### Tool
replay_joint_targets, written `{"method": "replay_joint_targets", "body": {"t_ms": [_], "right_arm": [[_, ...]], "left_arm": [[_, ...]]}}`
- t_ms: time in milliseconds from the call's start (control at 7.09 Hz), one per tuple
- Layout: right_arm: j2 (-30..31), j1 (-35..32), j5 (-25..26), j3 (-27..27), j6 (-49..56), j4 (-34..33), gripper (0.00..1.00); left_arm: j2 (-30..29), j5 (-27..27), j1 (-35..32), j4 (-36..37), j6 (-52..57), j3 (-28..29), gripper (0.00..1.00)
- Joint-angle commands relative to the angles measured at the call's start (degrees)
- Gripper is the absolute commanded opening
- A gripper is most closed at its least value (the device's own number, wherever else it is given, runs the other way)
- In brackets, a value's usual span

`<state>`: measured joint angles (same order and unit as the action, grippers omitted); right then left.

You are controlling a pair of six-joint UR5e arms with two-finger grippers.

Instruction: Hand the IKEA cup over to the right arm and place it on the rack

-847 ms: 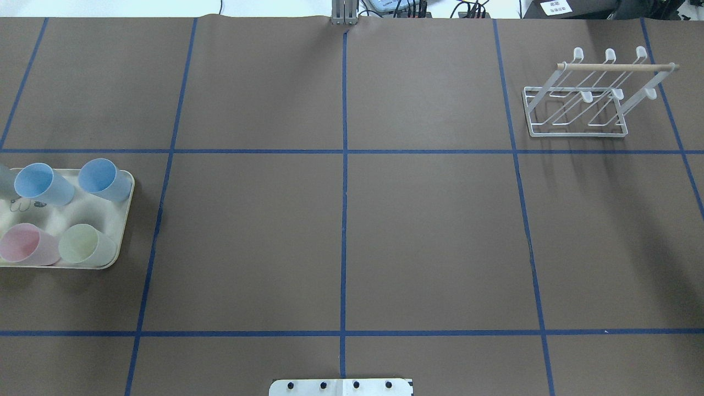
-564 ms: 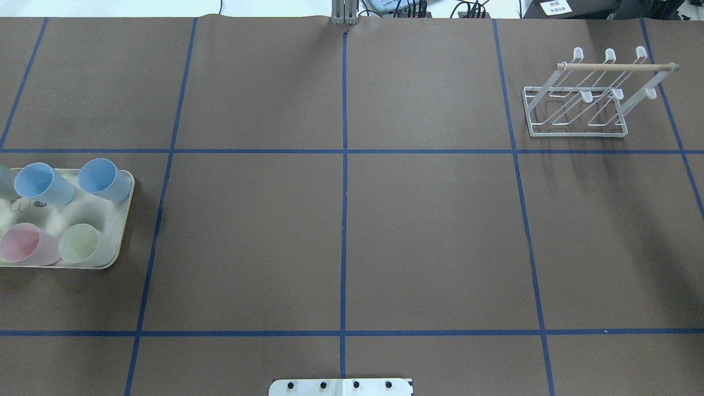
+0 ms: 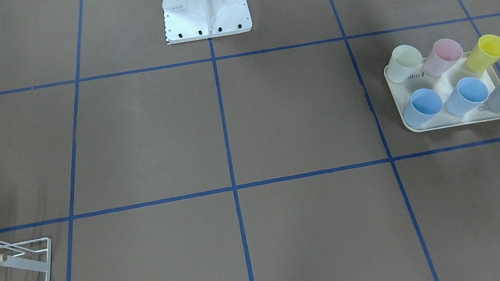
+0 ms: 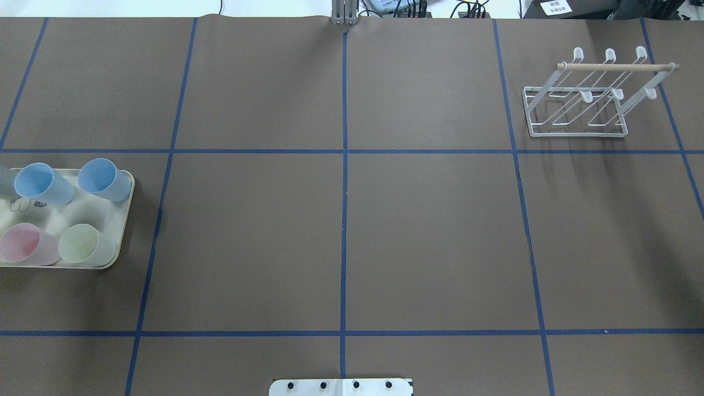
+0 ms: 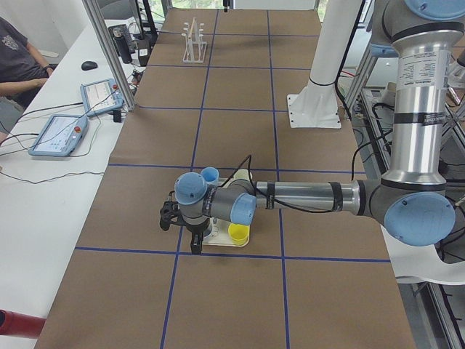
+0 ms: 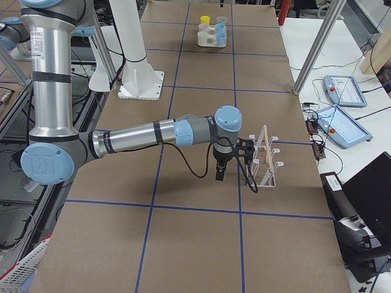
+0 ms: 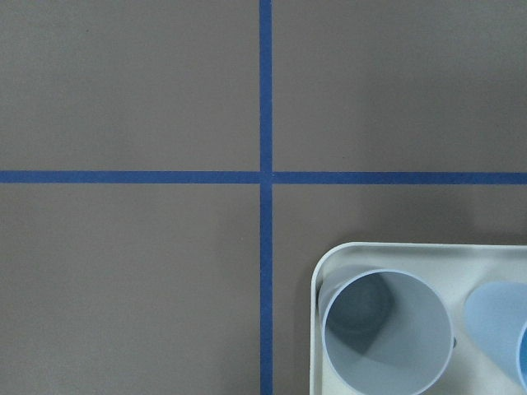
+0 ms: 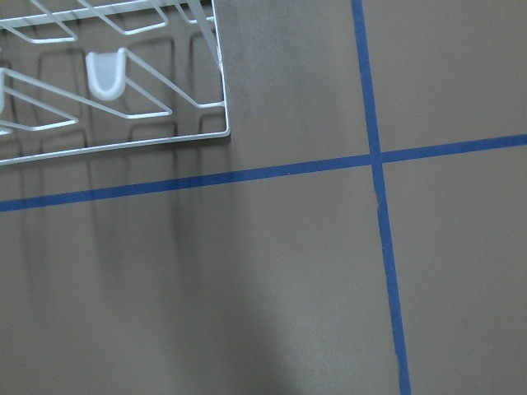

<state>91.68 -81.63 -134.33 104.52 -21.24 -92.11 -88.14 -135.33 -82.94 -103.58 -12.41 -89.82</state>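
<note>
Item one, the left gripper [image 5: 195, 249]: it hung fingers-down well above the outer end of the tray [image 3: 456, 124]. Only the side view showed it, so whether its fingers were spread or pressed together could not be told, and nothing was seen in them. Its wrist camera looked straight down on the grey cup [image 7: 387, 333] in the tray's corner, beside a crossing of blue tape [image 7: 265, 177]. Item two, the right gripper [image 6: 218, 177]: it hung fingers-down just beside the rack [image 4: 587, 97], well above the table [image 4: 429, 236]. Its finger state likewise could not be told, and nothing was seen held. Cups, six, all on the tray with mouths up: the grey cup, a pale green cup [image 3: 404, 63], a pink cup [image 3: 443, 56], a yellow cup [image 3: 487, 53], a blue cup [image 3: 423, 104] and a second blue cup [image 3: 466, 94]. The rack stood well apart from the tray at the table's opposite end, its prongs bare and its wooden dowel [image 4: 616, 66] across the top. Change against the overhead pictures of the preceding second: none noted, as tray, cups and rack lay the same. Judgement: the task stood at its start, with no cup lifted and both handover and racking outstanding. The left arm seemed poised for a pickup, likely of the grey cup, though which cup was meant could not be told.
</note>
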Motion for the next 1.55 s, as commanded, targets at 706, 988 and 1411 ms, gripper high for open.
{"method": "replay_joint_targets", "body": {"t_ms": [706, 988, 1411], "right_arm": [[-0.4, 0.2, -0.3, -0.3, -0.3, 0.1, 0.99], [-0.5, 0.2, -0.6, -0.1, -0.3, 0.1, 0.99], [-0.5, 0.2, -0.7, -0.1, -0.2, 0.1, 0.99]], "left_arm": [[9.3, -0.3, 8.8, -12.4, -10.2, -1.0, 1.00], [11.5, -0.4, 8.9, -13.3, -9.9, -1.1, 1.00], [11.8, -0.3, 12.5, -13.5, -10.2, -0.6, 1.00]]}}
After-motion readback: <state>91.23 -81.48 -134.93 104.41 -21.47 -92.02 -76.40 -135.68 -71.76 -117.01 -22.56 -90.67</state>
